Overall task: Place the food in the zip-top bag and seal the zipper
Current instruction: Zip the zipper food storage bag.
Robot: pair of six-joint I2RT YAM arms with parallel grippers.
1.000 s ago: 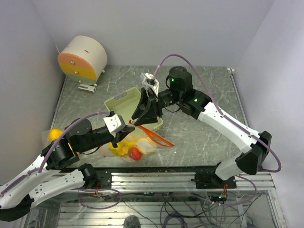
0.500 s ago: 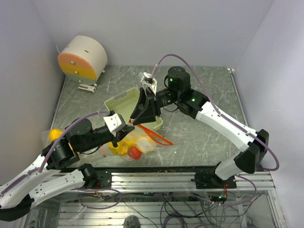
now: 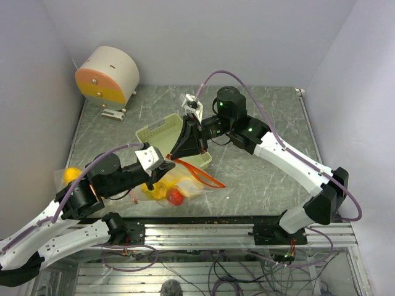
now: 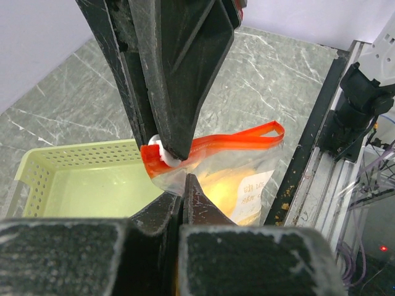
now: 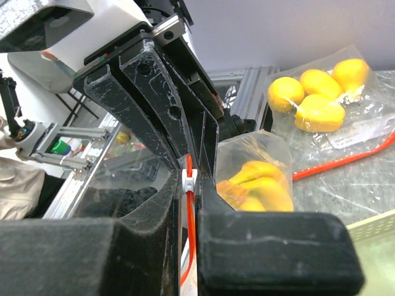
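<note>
In the top view the near edge is at the bottom of the frame, where a metal rail [image 3: 203,229] carries both arm bases. From the lower left, the left arm stretches up and to the right over the table [image 3: 154,102]. Just past its wrist, low and a little left of centre, lies the zip-top bag [image 3: 190,188]. The food is inside it: yellow toy fruits [image 3: 152,192] and a small red piece [image 3: 176,197].

The left gripper [image 3: 165,168] is at the upper edge of the bag. In its wrist view the fingers are pressed together and pinch the clear film just under the zipper [image 4: 237,137]. The right gripper [image 3: 177,156] points down from the upper right, and the tips of the two grippers are almost touching. Its fingers are also pressed together, and they pinch the end of the zipper, where a small white slider [image 4: 158,148] sits. From this end the red-orange strip runs to the right, and its two bands stand apart like a loop.

In the right wrist view, banana shapes [image 5: 259,179] show through the film directly behind the tips. Lemon shapes [image 5: 315,92] lie in clear plastic in the upper right of that frame.

Behind the grippers, near the centre of the top view, stands the pale green perforated tray [image 3: 162,137]. The right gripper's fingers hang over its near edge. Farthest, in the upper left, is a cream drum-shaped object [image 3: 108,77] with an orange and yellow face.
</note>
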